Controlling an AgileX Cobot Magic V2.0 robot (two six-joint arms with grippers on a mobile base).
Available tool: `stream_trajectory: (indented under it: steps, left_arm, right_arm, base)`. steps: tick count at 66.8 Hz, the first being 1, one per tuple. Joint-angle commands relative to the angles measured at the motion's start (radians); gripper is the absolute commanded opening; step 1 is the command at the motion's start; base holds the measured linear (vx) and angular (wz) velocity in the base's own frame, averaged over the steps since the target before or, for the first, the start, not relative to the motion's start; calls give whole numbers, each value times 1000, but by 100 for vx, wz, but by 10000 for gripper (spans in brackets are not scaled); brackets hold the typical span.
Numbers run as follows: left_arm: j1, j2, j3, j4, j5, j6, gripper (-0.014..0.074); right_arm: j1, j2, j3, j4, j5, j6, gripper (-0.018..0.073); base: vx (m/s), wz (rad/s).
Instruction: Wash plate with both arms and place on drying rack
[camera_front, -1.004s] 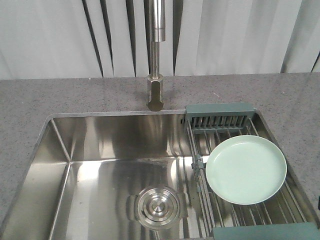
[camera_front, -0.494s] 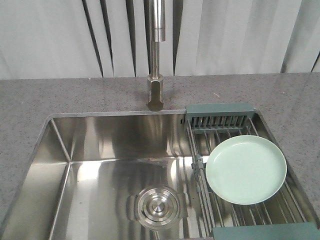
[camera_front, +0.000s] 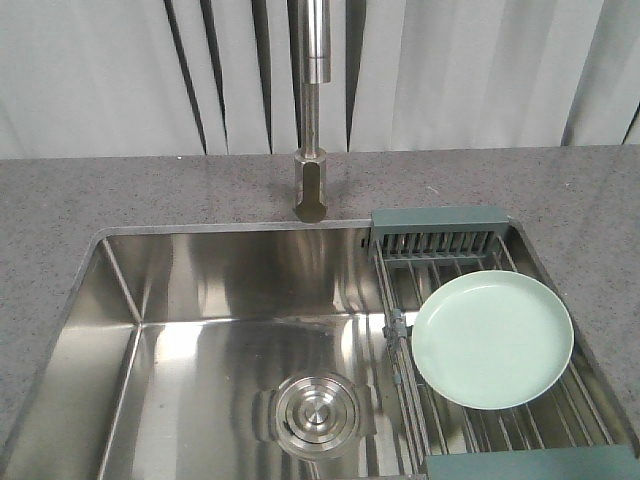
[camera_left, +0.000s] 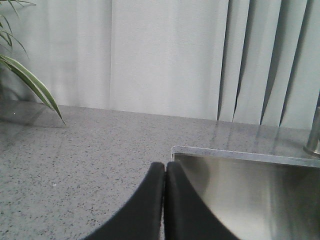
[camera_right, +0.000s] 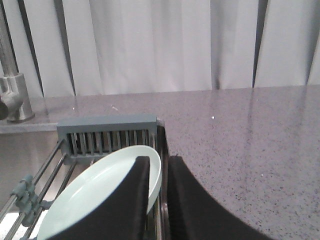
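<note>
Nearest the lens in the left wrist view, the left gripper (camera_left: 164, 167) sits at the bottom centre of the frame. Its two black fingers are pressed together with nothing between them, above the counter (camera_left: 75, 165) beside the sink corner. In the right wrist view, the right gripper (camera_right: 159, 160) shows a narrow gap between its fingers. The gap looks slightly parted and holds nothing, because the front view shows no gripper at the plate.

The plate (camera_front: 492, 340) lies face up on the drying rack (camera_front: 440, 245) at the lower right of the front view. Its left edge sits just inside the rack's left rail. This is where the task wants the plate. The same layout also fits a plate waiting to be taken for washing, so the pictures do not settle the stage.

Judgement: any contact with the plate should come at the rim, since the face is smooth and shallow. The plate could tip on the rack if pressed.

Only the front view shows the drain (camera_front: 316, 412); all three views show the faucet (camera_front: 312, 190), with no water visible. Only the right wrist view shows the plate (camera_right: 100, 195) rim raised against the rack (camera_right: 107, 125). Only the left wrist view shows the plant (camera_left: 30, 80) at upper left.
</note>
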Motion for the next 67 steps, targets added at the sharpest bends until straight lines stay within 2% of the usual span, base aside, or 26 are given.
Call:
stream_trajectory:
  steps: [1,29,35,45,67]
  left_arm:
    - [0,-15,-26,-4,-77,-7,-6]
    - [0,-15,-26,-4,-77,-7,-6]
    - [0,-15,-26,-4,-77,-7,-6]
    - [0,-15,-26,-4,-77,-7,-6]
    - [0,-15,-26,-4,-77,-7,-6]
  right_arm:
    - [-7,-4,4,-3,-90,-8,77]
    - [-7,-4,3,-11,-90,-11,78]
    - [-7,-4,3,-64,-90,8,78]
    - [-7,-4,3,-167,-82,101,78]
    - [-7,-4,3,-156,-77,98,78]
  base:
    - [0,0]
    - [0,0]
    - [0,0]
    - [0,0]
    - [0,0]
